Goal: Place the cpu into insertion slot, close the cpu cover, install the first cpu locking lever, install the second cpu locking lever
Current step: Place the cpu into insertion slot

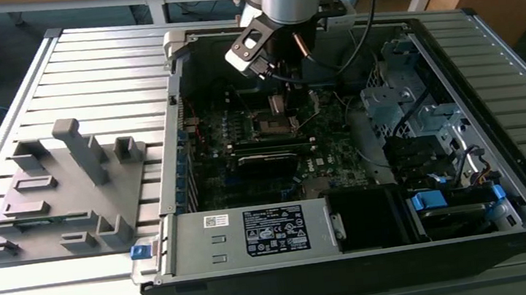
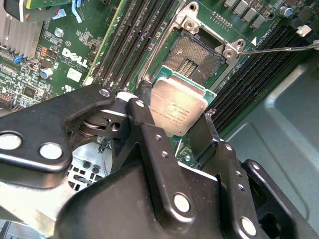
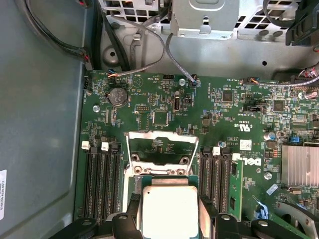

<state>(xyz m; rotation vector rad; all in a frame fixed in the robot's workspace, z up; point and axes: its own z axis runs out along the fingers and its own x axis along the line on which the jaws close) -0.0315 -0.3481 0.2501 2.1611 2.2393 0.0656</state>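
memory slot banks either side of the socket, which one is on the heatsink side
The bank between the insertion slot and the finned heatsink. The other bank lies on the insertion slot's far side, beside the bare grey case wall.

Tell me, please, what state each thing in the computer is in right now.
cpu, gripped, not yet seated.
insertion slot, empty, contacts bare.
cpu cover, swung open.
locking lever, released.
gripper, shut on the cpu.
computer case, side open.
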